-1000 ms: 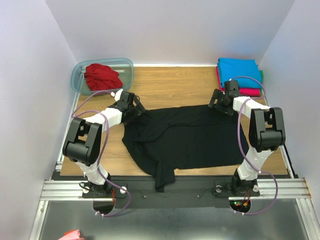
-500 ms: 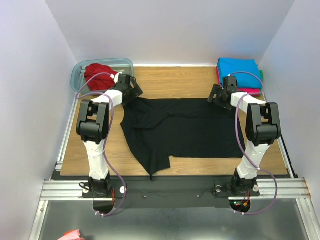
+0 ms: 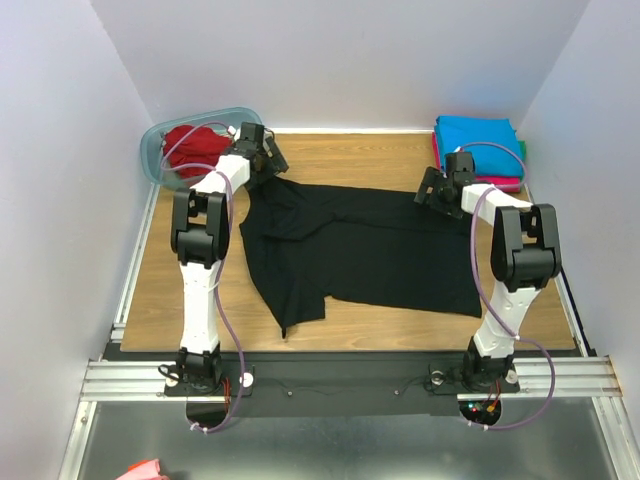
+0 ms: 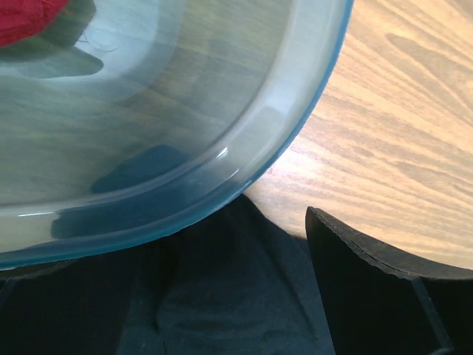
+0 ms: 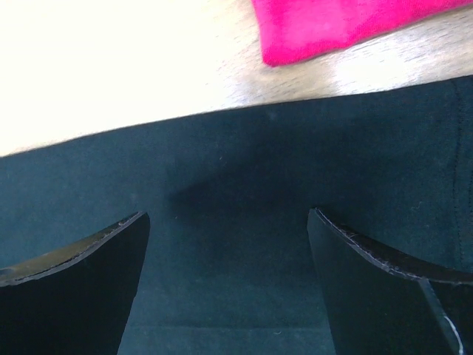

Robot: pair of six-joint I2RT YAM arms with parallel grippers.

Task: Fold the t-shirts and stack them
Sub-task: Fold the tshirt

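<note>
The black t-shirt point(image 3: 370, 250) lies spread on the wooden table, with one sleeve hanging toward the front. My left gripper point(image 3: 265, 168) is at its far left corner beside the tub. In the left wrist view point(image 4: 229, 251) the jaws stand apart, black cloth point(image 4: 214, 303) bunches between them, and the left finger is hidden. My right gripper point(image 3: 437, 192) is open over the shirt's far right edge, its fingers either side of flat cloth point(image 5: 236, 200). The red t-shirt point(image 3: 190, 150) lies crumpled in the tub. The turquoise t-shirt point(image 3: 478, 135) sits folded on the magenta one point(image 3: 495, 183) at the far right.
The translucent blue-grey tub point(image 3: 155, 150) stands at the far left corner, its rim point(image 4: 222, 163) right by my left fingers. The magenta shirt's corner point(image 5: 332, 22) lies just beyond my right gripper. A pink scrap point(image 3: 145, 470) lies below the table front.
Both grippers have moved toward the back of the table. The black shirt has slid back and left with them, and its far left corner now reaches the tub.
</note>
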